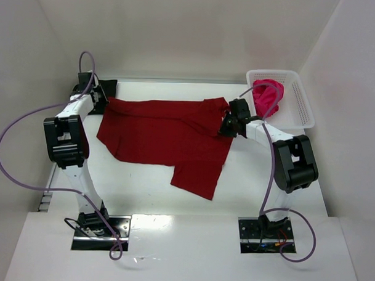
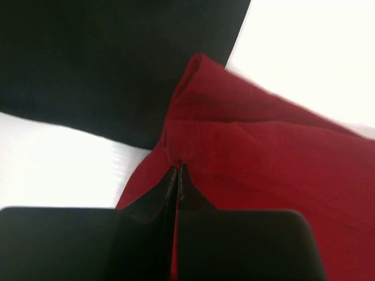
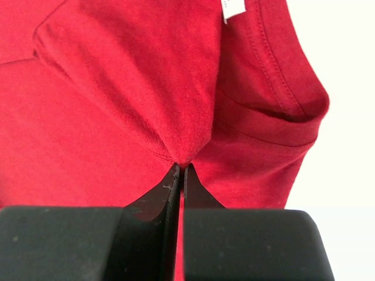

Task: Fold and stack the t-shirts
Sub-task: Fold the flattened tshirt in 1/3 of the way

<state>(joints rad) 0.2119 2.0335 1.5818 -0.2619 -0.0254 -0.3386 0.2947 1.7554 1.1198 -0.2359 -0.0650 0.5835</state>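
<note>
My left gripper (image 2: 176,175) is shut tight on an edge of the red t-shirt (image 1: 163,136). In my left wrist view the red cloth bunches up right at my closed tips, in the middle of the frame. My right gripper (image 3: 180,171) is shut tight too. It pinches the red t-shirt near the neck hole, and a small white tag (image 3: 233,8) shows at the top of that frame.

In the top view, the red t-shirt lies spread across the middle of the white table (image 1: 142,194), between my two arms. I hold its left end at the upper left of the frame and its right end just right of the middle. One part of it sticks out toward the bottom of the frame.

The pink t-shirt (image 1: 266,97) sits crumpled in the white basket (image 1: 302,110) at the upper right, near my right gripper. In my left wrist view a black thing (image 2: 105,58) fills the upper left behind the red cloth. I cannot tell what it is.
</note>
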